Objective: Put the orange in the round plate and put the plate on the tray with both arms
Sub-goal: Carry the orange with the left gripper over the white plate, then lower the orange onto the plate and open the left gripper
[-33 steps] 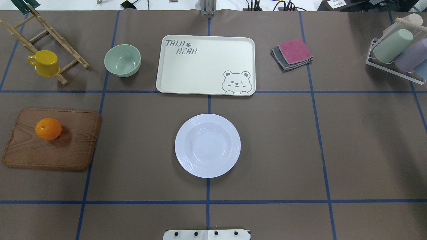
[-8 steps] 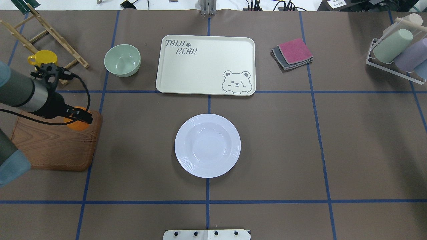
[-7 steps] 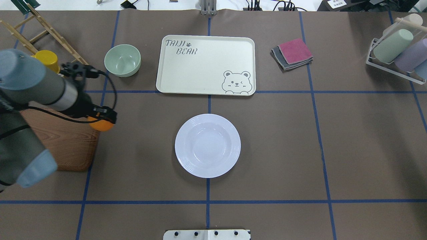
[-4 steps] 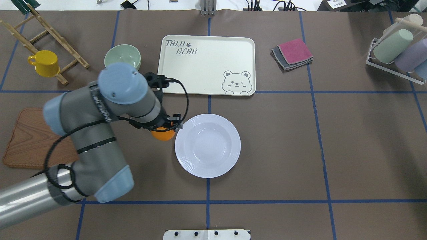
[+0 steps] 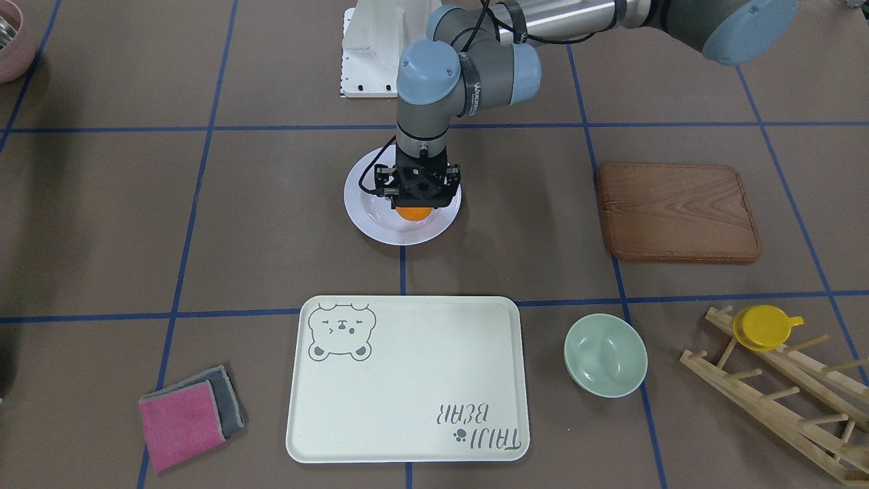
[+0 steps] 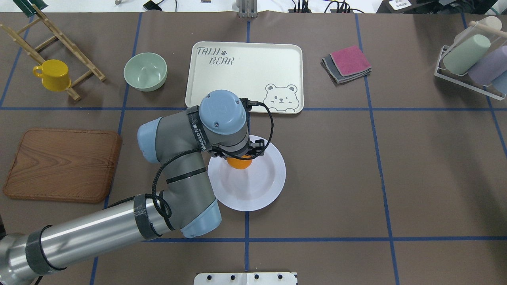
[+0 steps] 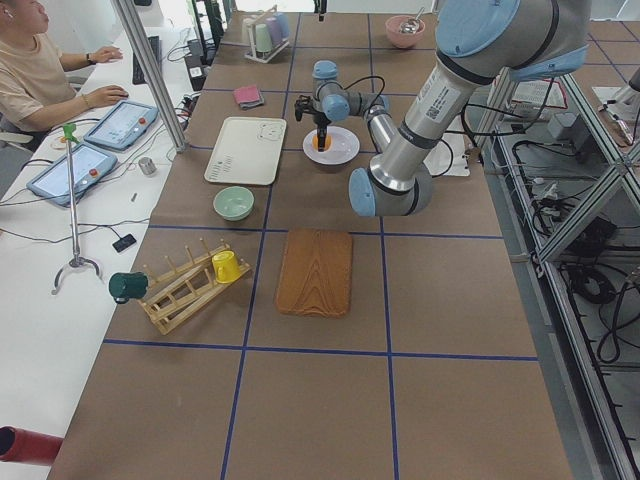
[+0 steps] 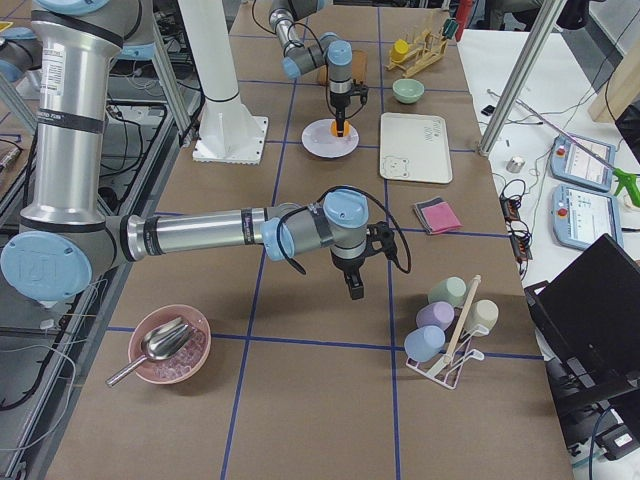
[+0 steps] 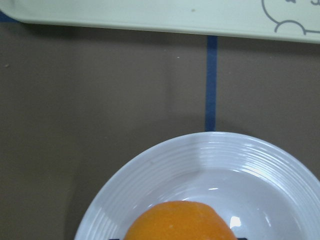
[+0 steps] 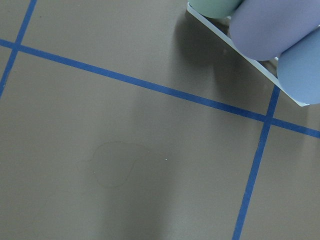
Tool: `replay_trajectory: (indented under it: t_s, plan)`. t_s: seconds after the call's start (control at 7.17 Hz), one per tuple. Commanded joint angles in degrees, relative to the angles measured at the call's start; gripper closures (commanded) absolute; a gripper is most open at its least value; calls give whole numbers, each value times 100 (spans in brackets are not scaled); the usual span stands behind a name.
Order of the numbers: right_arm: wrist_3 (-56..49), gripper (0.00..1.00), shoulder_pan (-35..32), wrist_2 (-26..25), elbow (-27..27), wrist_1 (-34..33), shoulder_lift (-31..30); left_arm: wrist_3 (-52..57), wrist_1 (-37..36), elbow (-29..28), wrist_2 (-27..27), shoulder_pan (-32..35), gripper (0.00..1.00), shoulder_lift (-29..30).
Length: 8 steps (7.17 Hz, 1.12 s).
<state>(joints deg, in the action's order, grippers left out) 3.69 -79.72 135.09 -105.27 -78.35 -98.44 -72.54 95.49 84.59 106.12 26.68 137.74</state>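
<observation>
My left gripper (image 5: 415, 206) is shut on the orange (image 5: 414, 212), holding it low over the far half of the round plate (image 6: 265, 186). Whether the fruit touches the plate I cannot tell. The left wrist view shows the orange (image 9: 180, 221) at the bottom edge above the plate's ribbed rim (image 9: 220, 145). The cream tray (image 6: 245, 75) with the bear drawing lies just beyond the plate and holds nothing. My right gripper (image 8: 355, 287) hovers over bare table near the cup rack. I cannot tell whether it is open or shut.
A brown wooden board (image 6: 59, 164) lies at the left with nothing on it. A pale-green bowl (image 6: 145, 71) and a yellow cup (image 6: 53, 74) on a wooden rack stand at the back left. Folded cloths (image 6: 347, 63) and a rack of cups (image 6: 471, 59) sit at the right.
The left arm came in, took the orange off the wooden board and carried it right; it now hangs over the plate instead of beside its left rim.
</observation>
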Motion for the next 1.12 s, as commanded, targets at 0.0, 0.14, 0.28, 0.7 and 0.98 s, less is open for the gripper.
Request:
replay_trajectory:
  t_s: [0.0, 0.14, 0.28, 0.7, 0.98]
  plan:
    - [0, 0, 1, 0, 7, 3, 0, 11, 146, -119, -47, -101, 1, 34]
    - [9, 0, 9, 0, 7, -5, 9, 20, 146, -110, -56, -162, 1, 16]
    - [9, 0, 36, 9, 7, 3, 26, 46, 137, -75, -65, -224, 1, 16]
    - [44, 0, 132, 35, -11, 3, 123, 902, -369, 1001, 162, 221, 0, -535]
    - [559, 0, 211, 315, -37, 3, 350, 2227, -935, 1854, 820, 1212, 0, -1367]
